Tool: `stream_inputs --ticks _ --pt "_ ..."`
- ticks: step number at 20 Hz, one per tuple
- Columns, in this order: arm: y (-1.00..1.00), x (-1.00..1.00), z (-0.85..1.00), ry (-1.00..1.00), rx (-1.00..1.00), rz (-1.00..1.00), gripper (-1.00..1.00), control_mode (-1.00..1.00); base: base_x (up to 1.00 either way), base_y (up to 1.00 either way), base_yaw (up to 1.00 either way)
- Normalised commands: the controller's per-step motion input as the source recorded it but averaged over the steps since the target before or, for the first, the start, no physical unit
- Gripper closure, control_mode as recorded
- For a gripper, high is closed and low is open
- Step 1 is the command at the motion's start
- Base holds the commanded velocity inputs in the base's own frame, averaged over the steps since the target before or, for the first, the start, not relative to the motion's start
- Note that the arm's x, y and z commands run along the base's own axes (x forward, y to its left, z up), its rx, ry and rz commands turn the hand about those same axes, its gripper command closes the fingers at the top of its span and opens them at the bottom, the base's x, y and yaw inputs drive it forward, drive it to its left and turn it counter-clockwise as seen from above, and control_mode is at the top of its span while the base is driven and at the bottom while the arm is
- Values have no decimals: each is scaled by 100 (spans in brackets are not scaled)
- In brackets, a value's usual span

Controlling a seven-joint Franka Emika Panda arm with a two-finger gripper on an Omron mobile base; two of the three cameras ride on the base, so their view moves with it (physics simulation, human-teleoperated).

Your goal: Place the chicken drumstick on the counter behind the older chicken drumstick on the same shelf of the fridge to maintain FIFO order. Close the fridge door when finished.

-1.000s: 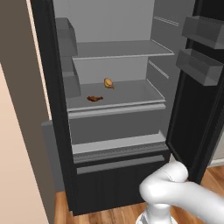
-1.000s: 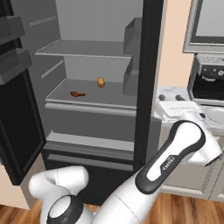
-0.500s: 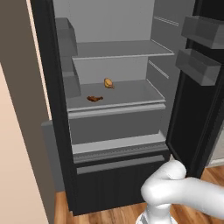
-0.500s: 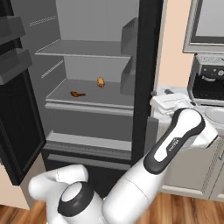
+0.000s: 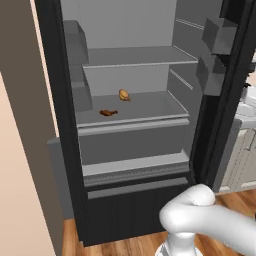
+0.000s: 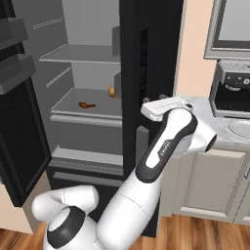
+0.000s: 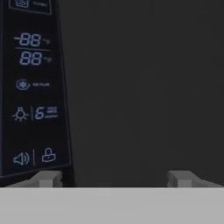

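The hand camera was pretty much nose-to-nose with the fridge's [image 6: 149,58] black door, where the dispenser panel [image 7: 33,87] glowed with "88" twice, a "6" beside a bulb icon, plus speaker and lock symbols, and the gripper [image 7: 113,178] had its two tips spread wide apart with nothing between them. The room was a wood-floored kitchen with a marble counter [image 6: 215,124] over beige cabinets just right of the fridge. Inside, on the grey shelf [image 5: 150,107], the thin dark reddish-brown older drumstick [image 5: 108,112] lay near the front edge toward the left, with the plumper golden drumstick [image 5: 124,95] further back, near the middle.
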Motion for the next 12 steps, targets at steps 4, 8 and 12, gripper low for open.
stream_inputs --ticks 4,8,12 --pt "96 62 8 1 -10 -14 -100 -100 0 0 0" --pt "79 75 2 0 -9 -20 -100 -100 0 0 0" --pt "60 81 0 3 -8 -22 -100 -100 0 0 0"
